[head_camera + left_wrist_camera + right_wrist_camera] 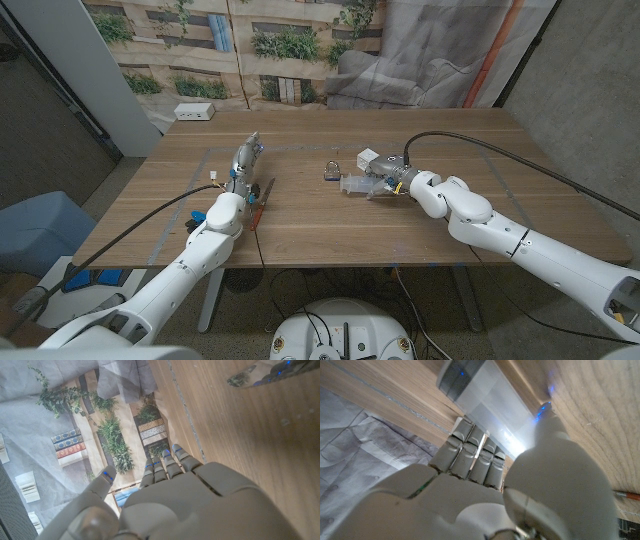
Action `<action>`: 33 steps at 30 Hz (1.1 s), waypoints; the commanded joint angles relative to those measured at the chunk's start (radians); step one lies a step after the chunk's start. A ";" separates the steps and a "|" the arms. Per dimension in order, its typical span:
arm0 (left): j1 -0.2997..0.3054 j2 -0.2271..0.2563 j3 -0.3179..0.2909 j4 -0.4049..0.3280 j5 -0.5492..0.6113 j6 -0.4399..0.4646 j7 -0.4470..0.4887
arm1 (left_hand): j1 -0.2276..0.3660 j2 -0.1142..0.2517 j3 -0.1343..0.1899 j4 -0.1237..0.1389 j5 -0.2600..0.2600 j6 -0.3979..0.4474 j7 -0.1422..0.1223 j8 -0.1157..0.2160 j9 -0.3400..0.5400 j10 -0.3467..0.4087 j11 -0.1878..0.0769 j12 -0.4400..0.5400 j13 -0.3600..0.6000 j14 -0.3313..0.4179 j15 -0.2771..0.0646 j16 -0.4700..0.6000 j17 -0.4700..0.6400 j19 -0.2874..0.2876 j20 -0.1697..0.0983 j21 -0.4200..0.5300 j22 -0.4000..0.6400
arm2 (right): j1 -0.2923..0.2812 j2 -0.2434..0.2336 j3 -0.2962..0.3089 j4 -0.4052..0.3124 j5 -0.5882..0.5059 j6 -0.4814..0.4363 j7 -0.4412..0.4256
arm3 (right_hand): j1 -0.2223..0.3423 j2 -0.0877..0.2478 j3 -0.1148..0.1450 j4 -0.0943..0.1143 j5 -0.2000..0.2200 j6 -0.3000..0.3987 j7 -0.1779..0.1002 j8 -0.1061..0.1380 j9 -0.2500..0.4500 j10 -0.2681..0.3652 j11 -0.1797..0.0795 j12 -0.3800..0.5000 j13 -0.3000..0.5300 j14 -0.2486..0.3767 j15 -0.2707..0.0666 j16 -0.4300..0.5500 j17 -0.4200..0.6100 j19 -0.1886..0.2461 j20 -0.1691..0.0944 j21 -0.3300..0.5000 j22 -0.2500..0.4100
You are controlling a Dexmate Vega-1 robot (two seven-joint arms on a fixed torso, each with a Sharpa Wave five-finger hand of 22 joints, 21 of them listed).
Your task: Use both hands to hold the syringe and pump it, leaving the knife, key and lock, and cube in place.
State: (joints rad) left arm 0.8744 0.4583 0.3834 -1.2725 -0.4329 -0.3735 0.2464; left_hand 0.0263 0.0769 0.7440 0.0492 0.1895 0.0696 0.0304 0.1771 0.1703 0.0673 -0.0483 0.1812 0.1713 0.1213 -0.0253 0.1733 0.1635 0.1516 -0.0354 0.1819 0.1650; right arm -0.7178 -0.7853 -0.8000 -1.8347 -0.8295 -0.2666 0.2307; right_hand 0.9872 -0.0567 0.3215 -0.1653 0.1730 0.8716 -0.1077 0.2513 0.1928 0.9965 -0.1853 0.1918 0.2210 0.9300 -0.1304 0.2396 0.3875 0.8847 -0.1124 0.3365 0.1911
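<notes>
In the head view the syringe (pixel 362 186) lies on its side on the wooden table (pixel 320 225), just right of the middle, with the right hand (pixel 398 182) at its right end, fingers around or against the barrel; whether they truly grip it is hard to tell from here. The lock (pixel 331 171) with its key sits just beside the syringe's left end, and the pale cube (pixel 368 157) is close behind it, so both crowd the working spot. The left hand (pixel 243 163) stands well apart on the left side of the table, fingers reaching away from the robot and holding nothing, with the knife (pixel 262 199) lying just beside that forearm. The left wrist view confirms it: the left hand (pixel 170 495) has straight, parted fingers over bare wood and is empty. In the right wrist view the right hand (pixel 480 485) curls its fingers (pixel 470 455) against the clear barrel of the syringe (pixel 480 400), which lies on the wood; a firm hold looks likely but is not certain. To do this step well, I judge the right hand should settle its hold on the barrel first and lift straight up, clear of lock and cube, while the left hand travels over the knife rather than across it to reach the plunger end.
</notes>
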 commanded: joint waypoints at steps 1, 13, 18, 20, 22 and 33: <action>-0.024 -0.007 0.006 0.038 -0.006 -0.016 -0.012 | 0.006 0.062 0.005 -0.006 -0.004 0.003 0.005 0.004 0.004 0.006 0.006 0.006 0.002 0.002 -0.001 0.001 0.003 -0.001 -0.032 0.006 0.004 | 0.013 0.006 -0.016 0.012 -0.006 -0.005 0.034 | 0.008 0.176 0.000 0.010 0.004 0.051 -0.066 -0.001 0.006 -0.007 -0.010 -0.001 0.004 -0.011 -0.097 -0.004 0.006 -0.007 -0.097 -0.002 -0.001; -0.014 -0.008 0.005 0.036 -0.014 -0.012 -0.005 | 0.004 0.064 0.005 -0.004 -0.004 0.007 0.006 0.006 0.005 0.009 0.006 0.007 0.002 0.007 -0.001 0.003 0.003 0.002 -0.031 0.007 0.004 | 0.009 -0.003 -0.018 -0.016 -0.010 -0.017 0.066 | -0.017 0.137 -0.026 0.011 0.001 0.010 -0.073 -0.019 0.005 -0.052 0.002 -0.010 0.004 -0.039 -0.093 -0.010 0.010 -0.018 -0.091 -0.009 -0.003; -0.012 -0.006 0.006 0.035 -0.016 -0.009 -0.009 | 0.002 0.065 0.004 -0.002 -0.004 0.008 0.004 0.006 0.005 0.011 0.007 0.008 0.002 0.008 0.002 0.003 0.003 0.002 -0.030 0.007 0.004 | 0.012 -0.003 -0.018 -0.030 -0.011 -0.030 0.099 | -0.040 0.106 -0.052 0.014 -0.001 -0.049 -0.077 -0.041 0.006 -0.107 0.019 -0.016 0.005 -0.085 -0.086 -0.021 0.010 -0.038 -0.071 -0.020 -0.005; -0.012 -0.007 0.006 0.037 -0.020 -0.009 -0.011 | 0.002 0.066 0.004 -0.001 -0.004 0.008 0.004 0.006 0.005 0.011 0.008 0.007 0.002 0.008 0.002 0.003 0.004 0.002 -0.031 0.007 0.004 | 0.013 -0.003 -0.019 -0.034 -0.017 -0.034 0.105 | -0.045 0.094 -0.062 0.013 0.000 -0.065 -0.078 -0.044 0.009 -0.124 0.023 -0.015 0.006 -0.102 -0.084 -0.022 0.013 -0.050 -0.062 -0.026 -0.006; -0.013 -0.009 0.006 0.042 -0.022 -0.012 -0.015 | 0.001 0.066 0.004 -0.001 -0.004 0.009 0.004 0.006 0.005 0.011 0.007 0.007 0.002 0.009 0.002 0.003 0.004 0.002 -0.030 0.007 0.004 | 0.017 -0.004 -0.021 -0.040 -0.021 -0.039 0.123 | -0.048 0.088 -0.069 0.012 0.001 -0.079 -0.078 -0.047 0.010 -0.141 0.025 -0.016 0.006 -0.121 -0.082 -0.024 0.015 -0.058 -0.055 -0.031 -0.006; -0.017 -0.014 0.009 0.055 -0.029 -0.014 -0.022 | -0.001 0.068 0.004 0.003 -0.004 0.009 0.003 0.006 0.005 0.012 0.009 0.008 0.002 0.013 0.003 0.004 0.004 0.004 -0.031 0.008 0.004 | 0.040 -0.003 -0.029 -0.072 -0.048 -0.070 0.221 | -0.086 0.061 -0.110 0.024 0.006 -0.196 -0.086 -0.061 0.015 -0.257 0.038 -0.016 0.008 -0.234 -0.063 -0.029 0.035 -0.099 0.012 -0.063 -0.010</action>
State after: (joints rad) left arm 0.8597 0.4489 0.3897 -1.2297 -0.4544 -0.3856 0.2324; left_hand 0.0263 0.0769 0.7440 0.0494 0.1895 0.0734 0.0341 0.1778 0.1703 0.0710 -0.0446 0.1817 0.1713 0.1251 -0.0215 0.1733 0.1655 0.1516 -0.0354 0.1819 0.1650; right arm -0.6980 -0.7887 -0.8212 -1.8774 -0.8513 -0.3076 0.3658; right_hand 0.9207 0.0349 0.2188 -0.1433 0.1742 0.6897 -0.1943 0.1952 0.2026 0.7516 -0.1465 0.1770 0.2258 0.7124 -0.0729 0.2163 0.4170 0.7892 -0.0923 0.2795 0.1810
